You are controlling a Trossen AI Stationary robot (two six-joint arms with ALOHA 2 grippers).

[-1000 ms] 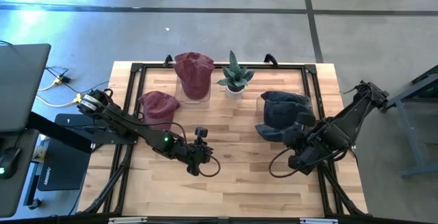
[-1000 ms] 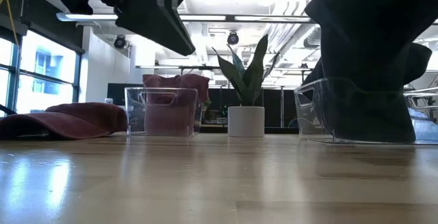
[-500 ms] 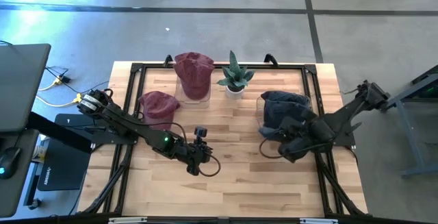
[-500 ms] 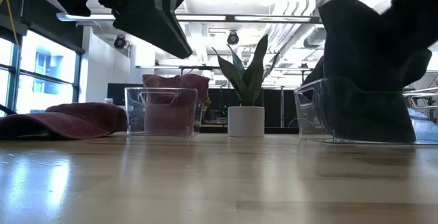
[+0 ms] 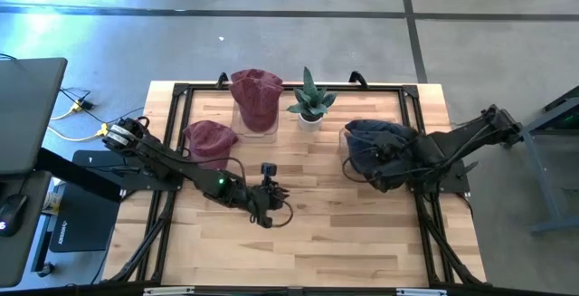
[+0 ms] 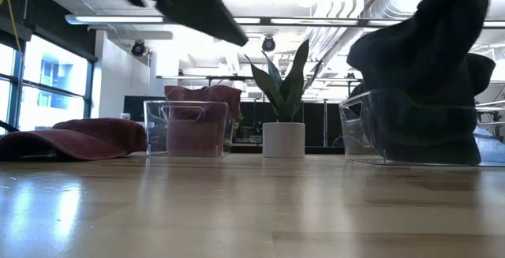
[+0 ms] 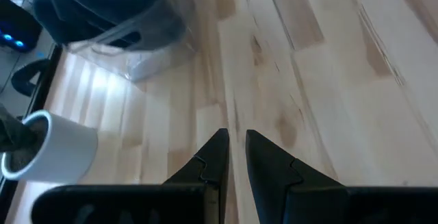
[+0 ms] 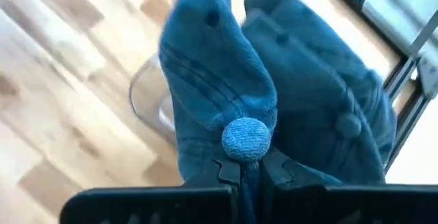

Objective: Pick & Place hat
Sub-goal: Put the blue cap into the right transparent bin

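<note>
- Leftmost, I see a maroon hat (image 5: 210, 139) lying flat on the wooden counter (image 5: 308, 233), just beside the left arm's reach.
- Next to it, toward the far edge, a clear bin (image 5: 257, 115) holds more maroon hats (image 5: 256, 92); in the low view that bin (image 6: 186, 129) stands just left of the plant.
- My left hand (image 5: 269, 207) hovers over bare counter near the middle, clenched with only a sliver between its fingers (image 7: 217, 157), grasping nothing.
- A small potted plant (image 5: 310, 100) in a white pot (image 6: 283, 140) stands at the far edge, between the two bins.
- To the right, a second clear bin (image 6: 410, 128) holds a heap of dark blue hats (image 5: 375, 133).
- My right hand (image 8: 250, 171) is clenched on a dark blue hat (image 8: 222, 73), pinching it right by the crown button (image 8: 246, 138), with the hat hanging directly above that right bin.
- In the low view the held hat (image 6: 442, 33) hangs over the bin, its lower part reaching the pile inside.
</note>
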